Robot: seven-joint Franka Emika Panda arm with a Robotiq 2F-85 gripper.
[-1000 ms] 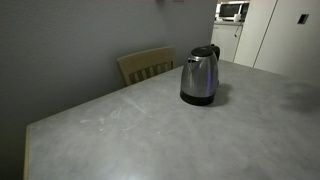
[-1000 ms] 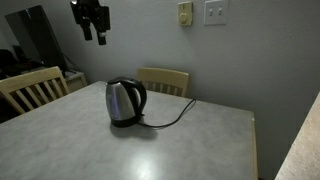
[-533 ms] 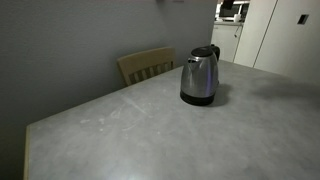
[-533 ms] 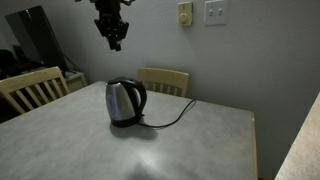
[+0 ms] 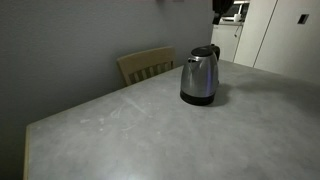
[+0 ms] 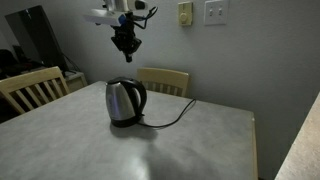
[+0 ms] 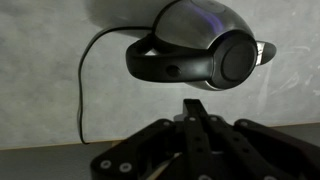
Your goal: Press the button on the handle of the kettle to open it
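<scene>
The steel kettle (image 5: 200, 78) with a black handle stands on its base on the grey table (image 5: 130, 130); it also appears in an exterior view (image 6: 125, 102). My gripper (image 6: 126, 45) hangs well above the kettle, pointing down, its fingers pressed together with nothing between them. Only its dark tip (image 5: 219, 9) shows at the top edge of an exterior view. In the wrist view the shut gripper (image 7: 193, 106) points at the kettle (image 7: 205, 25), whose black handle (image 7: 165, 62) curves to the left of the dark lid (image 7: 237, 60). I can make out the button on the handle.
A black power cord (image 6: 170, 121) runs from the kettle's base across the table. Wooden chairs (image 6: 163, 80) (image 6: 30, 88) stand at the table's edges. Wall switches (image 6: 215, 12) are behind; a counter with a microwave (image 5: 233, 11) lies beyond.
The gripper has moved sideways to a spot above the kettle and its fingers have closed from wide open to shut. The kettle has not moved.
</scene>
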